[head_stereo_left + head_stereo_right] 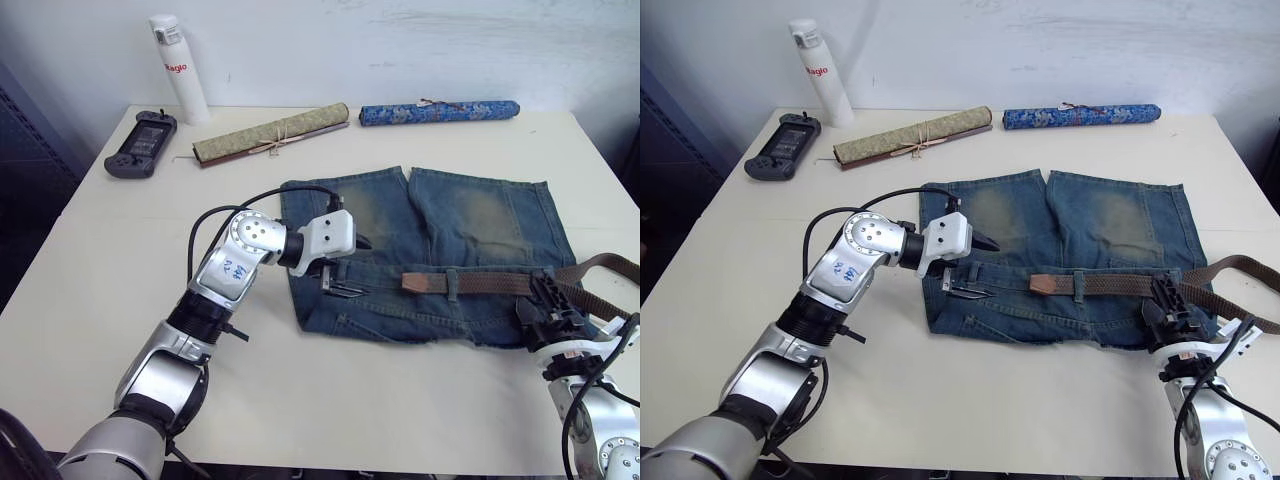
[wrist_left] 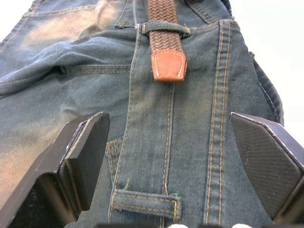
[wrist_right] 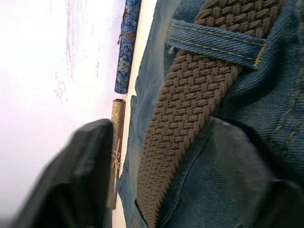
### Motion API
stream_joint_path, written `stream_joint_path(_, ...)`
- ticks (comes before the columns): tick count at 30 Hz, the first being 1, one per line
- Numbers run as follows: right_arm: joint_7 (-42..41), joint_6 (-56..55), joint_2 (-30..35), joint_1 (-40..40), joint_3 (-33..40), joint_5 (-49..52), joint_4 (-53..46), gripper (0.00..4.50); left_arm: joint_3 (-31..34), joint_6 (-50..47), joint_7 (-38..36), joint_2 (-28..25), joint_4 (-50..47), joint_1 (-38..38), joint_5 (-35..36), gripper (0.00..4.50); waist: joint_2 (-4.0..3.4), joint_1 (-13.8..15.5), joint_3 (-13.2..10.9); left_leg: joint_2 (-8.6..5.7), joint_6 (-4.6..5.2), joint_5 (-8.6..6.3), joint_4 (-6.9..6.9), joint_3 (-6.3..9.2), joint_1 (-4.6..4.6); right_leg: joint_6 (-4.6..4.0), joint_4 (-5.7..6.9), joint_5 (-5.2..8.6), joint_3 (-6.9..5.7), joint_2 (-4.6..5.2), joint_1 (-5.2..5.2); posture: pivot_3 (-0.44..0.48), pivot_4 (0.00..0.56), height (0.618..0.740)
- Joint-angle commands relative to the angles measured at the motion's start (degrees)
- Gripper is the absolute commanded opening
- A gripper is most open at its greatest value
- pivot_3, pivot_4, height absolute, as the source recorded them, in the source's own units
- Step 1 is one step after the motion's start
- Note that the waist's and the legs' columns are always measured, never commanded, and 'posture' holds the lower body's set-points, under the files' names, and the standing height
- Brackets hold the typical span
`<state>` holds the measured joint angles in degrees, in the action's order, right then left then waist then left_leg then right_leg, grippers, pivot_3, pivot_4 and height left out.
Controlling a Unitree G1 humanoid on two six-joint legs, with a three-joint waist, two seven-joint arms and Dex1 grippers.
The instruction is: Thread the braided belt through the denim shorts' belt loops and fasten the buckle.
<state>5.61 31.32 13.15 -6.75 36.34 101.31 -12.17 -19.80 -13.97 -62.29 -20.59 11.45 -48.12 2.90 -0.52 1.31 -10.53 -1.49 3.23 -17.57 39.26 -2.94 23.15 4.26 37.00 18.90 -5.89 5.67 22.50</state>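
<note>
I've got the left gripper [image 2: 166, 190] wide open over the denim shorts [image 1: 470, 215], lined up w/ the braided belt [image 1: 480, 284] tip for the next loop [image 2: 145, 204], right gripper [image 1: 548, 310] also open beside the strap to feed slack imo.

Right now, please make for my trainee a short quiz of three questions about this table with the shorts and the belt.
1. True or false: the braided belt's leather tip has already passed through at least one of the belt loops on the denim shorts.
2. Which gripper hovers over the waistband with its fingers open wide?
A. left gripper
B. right gripper
3. Fill in: at the table's far edge, the item lying between the white bottle and the blue patterned roll is a tan ______.

Key: 1 true; 2 A; 3 roll, tied with string.
</note>
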Motion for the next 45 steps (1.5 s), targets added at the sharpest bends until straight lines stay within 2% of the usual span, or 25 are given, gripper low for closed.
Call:
stream_joint_path(1, -2.53, 0.01, -0.12, 0.75, -0.77, -0.50, -0.27, 1.74, 0.64, 0.51, -0.15, -0.43, -1.60, -1.13, 0.04, 4.50, 0.00, 0.01, 0.00, 0.00, 0.00, 0.00, 0.00, 0.00, 0.00, 0.00, 0.00, 0.00, 0.00, 0.00, 0.00, 0.000, 0.150, 0.686)
stream_joint_path(11, -2.44, -1.13, -4.24, 3.01, -5.59, -3.07, -2.09, 1.65, 0.68, 0.52, 0.00, -0.79, -1.38, -1.21, 0.01, 4.50, 0.00, -0.03, 0.00, 0.00, 0.00, 0.00, 0.00, 0.01, 0.00, 0.00, 0.01, 0.00, 0.00, 0.00, 0.01, 0.000, 0.150, 0.686)
stream_joint_path(17, -1.30, -2.77, -11.41, 3.57, -12.72, -7.35, -6.24, 1.65, 0.47, 0.31, 0.11, -0.71, -1.81, -1.07, -0.01, 4.50, -0.01, -0.51, 0.00, 0.00, -0.01, 0.01, 0.00, 0.01, 0.00, 0.00, 0.06, 0.00, 0.01, 0.00, 0.03, 0.000, 0.150, 0.686)
stream_joint_path(21, -0.55, -5.22, -13.14, 3.19, -12.60, -8.40, -7.04, 1.65, 0.45, 0.33, 0.05, -0.83, -1.96, -0.89, -0.05, 4.50, -0.01, -0.61, 0.00, 0.00, -0.01, 0.01, -0.01, 0.01, 0.01, -0.01, 0.15, 0.01, 0.01, 0.00, 0.06, 0.000, 0.150, 0.686)
stream_joint_path(30, 1.96, -5.38, -9.28, 1.88, -9.58, -4.48, -7.66, 1.65, 0.20, 0.57, 0.05, -0.46, -1.97, -0.89, -0.03, 4.50, 0.00, -0.21, 0.00, -0.01, -0.01, 0.01, 0.00, 0.00, 0.02, -0.01, 0.30, 0.01, 0.01, 0.00, 0.06, 0.000, 0.150, 0.686)
stream_joint_path(39, 4.99, -4.09, -1.97, -1.58, -4.56, 3.24, -7.92, 1.65, -0.04, 0.48, 0.19, -0.36, -2.51, -0.17, -0.06, 4.50, 0.00, -0.01, 0.00, 0.00, -0.01, 0.01, 0.00, 0.00, 0.02, -0.01, 0.30, 0.01, 0.01, 0.00, 0.04, 0.000, 0.150, 0.686)
stream_joint_path(40, 5.01, -4.10, -1.59, -1.57, -4.43, 3.78, -7.84, 1.09, -0.07, 0.50, 0.23, -0.29, -2.46, -0.16, -0.08, 4.50, 0.00, -0.10, 0.00, -0.01, -0.01, 0.01, 0.00, 0.00, 0.01, -0.01, 0.29, 0.01, 0.01, 0.00, 0.04, 0.000, 0.150, 0.686)
stream_joint_path(41, 5.07, -4.18, -1.37, -1.54, -4.38, 4.24, -7.79, 0.78, -0.09, 0.50, 0.27, -0.24, -2.43, -0.16, -0.09, 4.50, 0.00, -0.14, 0.00, 0.00, -0.01, 0.01, 0.00, 0.00, 0.00, -0.01, 0.30, 0.01, 0.01, 0.00, 0.05, 0.000, 0.150, 0.686)
stream_joint_path(42, 5.10, -4.16, -1.19, -1.56, -4.41, 4.46, -7.76, 0.30, -0.08, 0.48, 0.28, -0.24, -2.47, -0.15, -0.08, 4.50, 0.00, -0.15, 0.00, 0.00, -0.01, 0.01, 0.00, 0.00, 0.00, -0.01, 0.30, 0.01, 0.01, 0.00, 0.05, 0.000, 0.150, 0.686)
stream_joint_path(43, 5.04, -4.12, -1.03, -1.46, -4.34, 4.69, -7.60, 0.03, -0.07, 0.46, 0.31, -0.25, -2.47, -0.14, -0.06, 4.50, 0.00, -0.15, 0.00, 0.00, -0.02, 0.01, 0.00, 0.00, 0.00, -0.03, 0.30, 0.02, 0.01, 0.00, 0.05, 0.000, 0.150, 0.686)
stream_joint_path(45, 4.95, -4.02, -0.82, -1.37, -4.24, 4.95, -7.41, 0.03, -0.09, 0.40, 0.37, -0.30, -2.55, -0.11, 0.00, 4.50, 0.00, -0.09, 0.00, 0.00, -0.02, 0.01, 0.00, 0.00, 0.00, -0.03, 0.32, 0.02, 0.01, 0.00, 0.05, 0.000, 0.150, 0.686)
